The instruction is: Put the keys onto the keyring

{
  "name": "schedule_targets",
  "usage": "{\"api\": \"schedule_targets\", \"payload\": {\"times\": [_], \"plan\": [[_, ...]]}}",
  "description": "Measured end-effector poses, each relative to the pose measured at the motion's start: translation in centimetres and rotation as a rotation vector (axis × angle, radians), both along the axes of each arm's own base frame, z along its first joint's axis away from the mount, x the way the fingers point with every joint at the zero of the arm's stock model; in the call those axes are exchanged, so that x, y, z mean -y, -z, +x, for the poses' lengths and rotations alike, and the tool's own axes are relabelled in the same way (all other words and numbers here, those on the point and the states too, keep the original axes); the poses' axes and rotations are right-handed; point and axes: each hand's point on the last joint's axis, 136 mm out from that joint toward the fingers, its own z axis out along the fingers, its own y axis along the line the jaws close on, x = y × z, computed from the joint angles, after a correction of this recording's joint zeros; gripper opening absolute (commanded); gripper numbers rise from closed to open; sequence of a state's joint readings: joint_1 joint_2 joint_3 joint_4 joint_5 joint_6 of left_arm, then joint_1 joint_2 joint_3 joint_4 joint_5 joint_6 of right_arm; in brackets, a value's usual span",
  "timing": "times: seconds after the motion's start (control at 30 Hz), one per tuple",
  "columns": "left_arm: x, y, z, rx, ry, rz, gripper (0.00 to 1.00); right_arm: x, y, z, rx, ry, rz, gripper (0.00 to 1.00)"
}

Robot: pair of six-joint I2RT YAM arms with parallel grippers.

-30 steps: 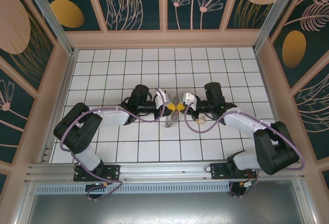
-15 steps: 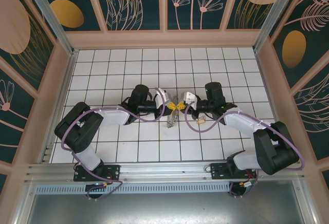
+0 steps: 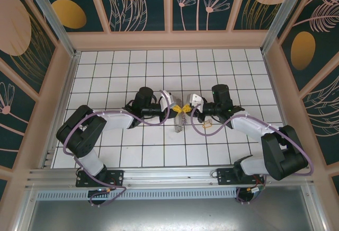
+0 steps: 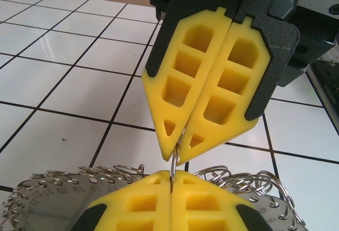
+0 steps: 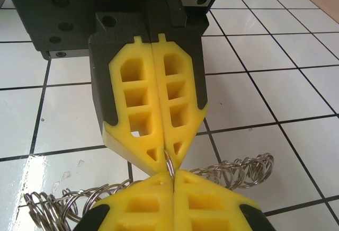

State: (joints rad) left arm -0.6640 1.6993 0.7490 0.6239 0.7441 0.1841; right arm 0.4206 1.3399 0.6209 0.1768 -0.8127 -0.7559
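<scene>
Since a second ago my left jaws have pinched shut; left and right jaws both clamp the keyring (image 5: 238,170). The keys (image 3: 207,121) seemingly lie on the counter (image 3: 132,151), unthreaded.

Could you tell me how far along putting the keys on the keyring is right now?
Done: the left gripper and right gripper, tip to tip, are both shut on the thin wire of the keyring. In hand: holding it, its silver fringe hanging below. Left: the keys, seemingly the small brass bit on the tiles beside the right arm, are not yet picked up or threaded on.
</scene>
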Motion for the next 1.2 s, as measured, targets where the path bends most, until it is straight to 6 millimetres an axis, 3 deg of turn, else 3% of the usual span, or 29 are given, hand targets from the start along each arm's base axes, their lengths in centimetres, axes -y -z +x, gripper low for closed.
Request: {"api": "schedule_targets", "payload": {"times": [0.17, 0.27, 0.47, 0.57, 0.67, 0.73, 0.93, 1.2], "plan": [[0.0, 0.0, 0.1, 0.004, -0.006, 0.003, 0.00, 0.1, -0.6, 0.2, 0.008, 0.018, 0.011, 0.25], [0.0, 0.0, 0.4, 0.014, -0.022, 0.003, 0.00, 0.6, -2.3, 0.3, 0.028, 0.074, 0.054, 0.30], [-0.2, 0.0, 0.7, 0.017, -0.047, -0.005, 0.00, 3.9, -6.7, 2.6, -0.010, 0.387, 0.184, 0.23], [-0.3, 0.1, 0.6, 0.015, -0.048, -0.008, 0.00, 6.7, -7.1, 5.1, -0.166, 0.615, 0.228, 0.21], [-0.3, 0.1, 0.5, 0.016, -0.048, -0.009, 0.00, 10.1, -5.6, 7.9, -0.374, 0.843, 0.231, 0.18], [-0.4, 0.0, 0.5, 0.018, -0.048, -0.010, 0.00, 11.4, -3.8, 8.6, -0.499, 0.939, 0.212, 0.19], [-0.5, -0.2, 0.4, 0.021, -0.053, -0.010, 0.00, 13.1, 3.4, 5.7, -0.832, 1.124, 0.057, 0.22], [-0.5, -0.5, 0.4, 0.026, -0.055, -0.013, 0.00, 13.5, 8.6, 2.4, -0.990, 1.226, -0.153, 0.25]]}}
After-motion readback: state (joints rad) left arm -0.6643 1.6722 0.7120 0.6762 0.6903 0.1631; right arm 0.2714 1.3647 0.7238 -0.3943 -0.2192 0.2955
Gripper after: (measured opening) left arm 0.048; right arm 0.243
